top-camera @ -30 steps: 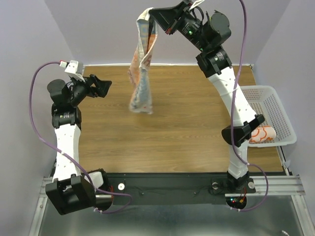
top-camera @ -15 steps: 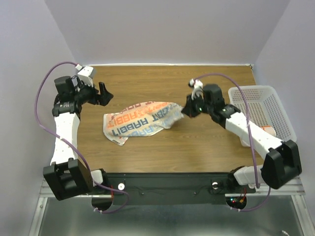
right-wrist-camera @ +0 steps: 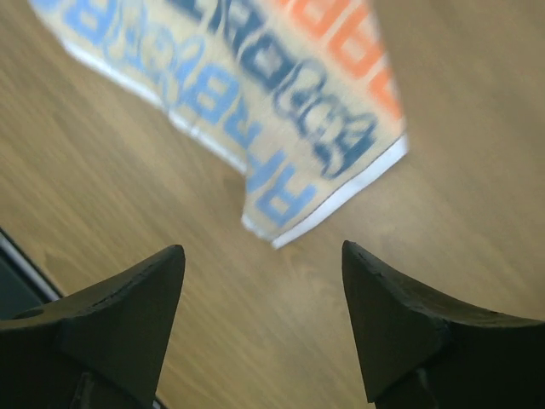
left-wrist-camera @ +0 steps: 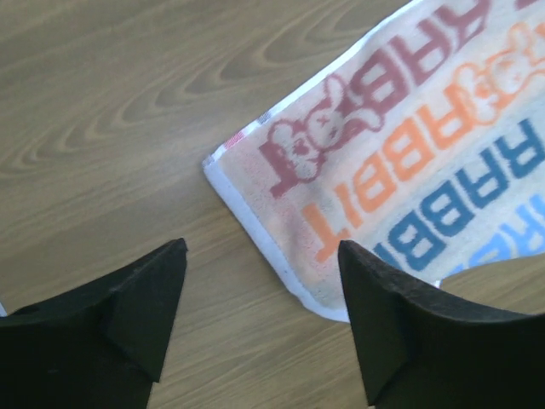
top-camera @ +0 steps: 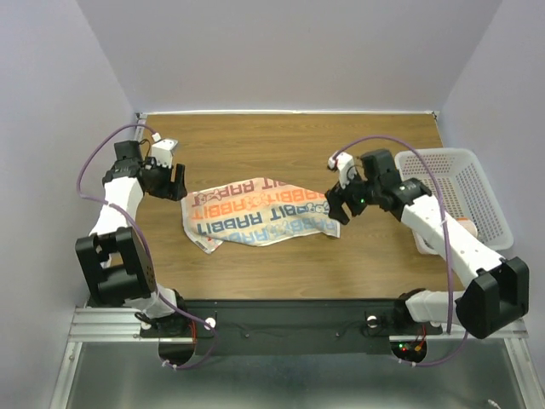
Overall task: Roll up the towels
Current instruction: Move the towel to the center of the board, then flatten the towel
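so the left tool (left-wrist-camera: 260, 254) and right tool (right-wrist-camera: 262, 256) both have their jaws spread with nothing in them, each hovering by one end of the towel (top-camera: 255, 215), which lies flat and unrolled across the middle of the counter (top-camera: 281, 145), RABBIT lettering facing up

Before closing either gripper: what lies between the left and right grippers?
The RABBIT-print towel, spread out on the table, spans from left gripper to right gripper; the top view shows it.

Looking like robotics lab test cell: plain lilac wall panels (top-camera: 281, 51) enclosing brown wood-grain desk (top-camera: 255, 145); white-and-black left arm (top-camera: 115, 213) and right arm (top-camera: 443, 234) sitting bolted on black metal base rail (top-camera: 289, 317).
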You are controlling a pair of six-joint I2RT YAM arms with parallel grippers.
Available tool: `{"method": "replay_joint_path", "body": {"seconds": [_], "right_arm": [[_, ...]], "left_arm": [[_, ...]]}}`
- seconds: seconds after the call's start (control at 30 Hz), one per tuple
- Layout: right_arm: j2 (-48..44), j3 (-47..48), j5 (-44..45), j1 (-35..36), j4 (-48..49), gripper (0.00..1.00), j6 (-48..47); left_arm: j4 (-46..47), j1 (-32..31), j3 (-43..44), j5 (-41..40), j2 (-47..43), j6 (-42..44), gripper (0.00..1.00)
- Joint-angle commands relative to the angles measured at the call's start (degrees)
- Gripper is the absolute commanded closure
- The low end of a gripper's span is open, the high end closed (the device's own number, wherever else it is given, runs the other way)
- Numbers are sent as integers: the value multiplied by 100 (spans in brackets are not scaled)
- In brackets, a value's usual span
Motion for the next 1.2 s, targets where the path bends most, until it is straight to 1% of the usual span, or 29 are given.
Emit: {"method": "replay_joint_path", "body": {"seconds": [0.0, 0.03, 0.07, 0.1, 0.13, 0.2, 0.23, 0.27, 0.33, 0.37, 0.47, 0.57, 0.67, 0.73, 0.8, 0.93, 1.03, 1.17], "right_arm": [[318, 1101, -399, -469, 85, 20, -41], [512, 1260, -374, -524, 94, 21, 21], [1001, 1419, -296, -629, 94, 29, 100], [1232, 1612, -312, -682, 94, 34, 144], [1443, 1918, -304, -726, 94, 43, 249], [1918, 2253, -294, -735, 121, 50, 312], [2381, 2403, -225, -735, 121, 52, 486], [2586, 2709, -94, -735, 129, 53, 531], [3112, 2957, 47, -744, 156, 53, 663], [3272, 3167, 126, -735, 147, 51, 681], [3676, 3318, 101, -735, 147, 42, 699], [3958, 3406, -188, -735, 147, 37, 760], [4213, 3433, -399, -735, 138, 37, 725], [4319, 3450, -496, -735, 138, 37, 717], [4424, 3450, -681, -735, 130, 37, 742], [4592, 3407, -761, -726, 59, 37, 664], [4636, 3319, -778, -726, -2, 38, 532], [4724, 3231, -884, -726, -55, 40, 418]], "left_arm": [[79, 11, 251, -431, 384, -67, 33], [123, 19, 270, -475, 464, -102, 35], [202, 11, 296, -562, 595, -172, 38], [211, 11, 314, -580, 666, -173, 39], [211, 10, 331, -633, 745, -182, 40], [220, 10, 366, -677, 938, -173, 42], [229, 10, 366, -703, 1000, -190, 42], [246, 10, 375, -808, 1140, -199, 42], [212, 10, 437, -879, 1282, -191, 41], [211, 10, 437, -905, 1369, -182, 37], [203, 10, 419, -739, 1414, -129, 29], [211, -7, 489, -686, 1572, -181, 28], [272, -25, 621, -624, 1809, -225, 29], [317, -68, 700, -598, 1897, -261, 29], [352, -77, 866, -510, 2072, -339, 31], [334, -156, 1087, -413, 2354, -384, 35], [343, -227, 1096, -396, 2442, -375, 37], [361, -323, 956, -343, 2477, -419, 44]]}}
